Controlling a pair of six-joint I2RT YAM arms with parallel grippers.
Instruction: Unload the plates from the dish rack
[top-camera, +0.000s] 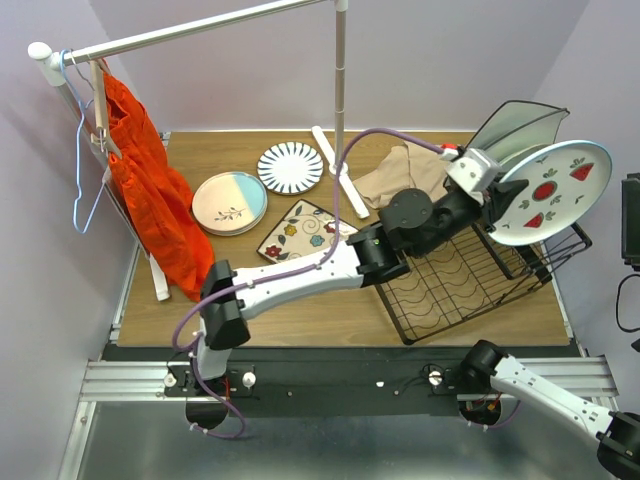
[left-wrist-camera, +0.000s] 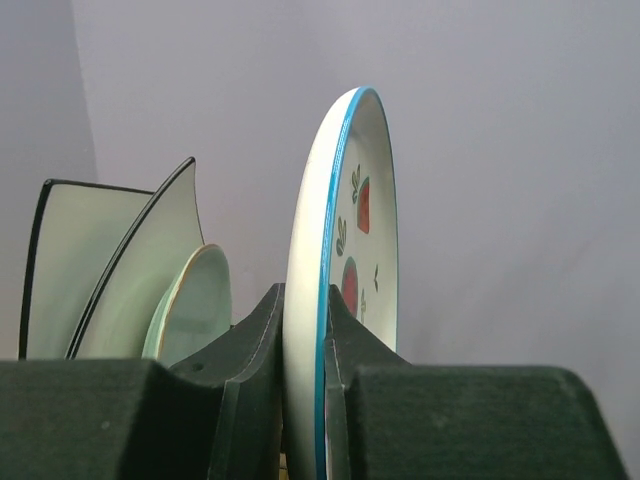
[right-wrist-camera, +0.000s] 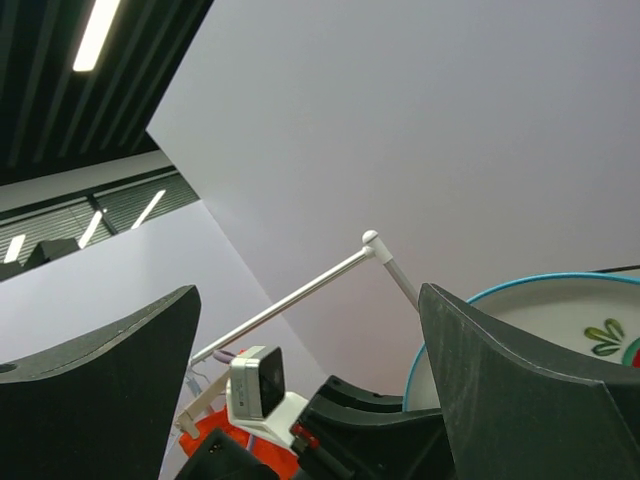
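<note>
My left gripper (top-camera: 497, 200) is shut on the rim of the red-spotted plate (top-camera: 553, 190), white with a blue edge, and holds it upright above the black wire dish rack (top-camera: 470, 275). In the left wrist view both fingers (left-wrist-camera: 255, 340) pinch that plate (left-wrist-camera: 345, 230). A black-rimmed scalloped plate (top-camera: 520, 125) and a pale green one (left-wrist-camera: 195, 300) stand behind it in the rack's upright slots. The pink-and-blue (top-camera: 229, 203), striped (top-camera: 290, 166) and floral (top-camera: 300, 232) plates lie flat on the table at left. My right gripper (right-wrist-camera: 310, 380) is open, empty and points upward at the near right.
A white clothes rail (top-camera: 200, 32) spans the back, with an orange garment (top-camera: 150, 190) hanging at left and its post (top-camera: 341, 90) near the middle. A beige cloth (top-camera: 400, 170) lies behind the left arm. The rack fills the table's right side.
</note>
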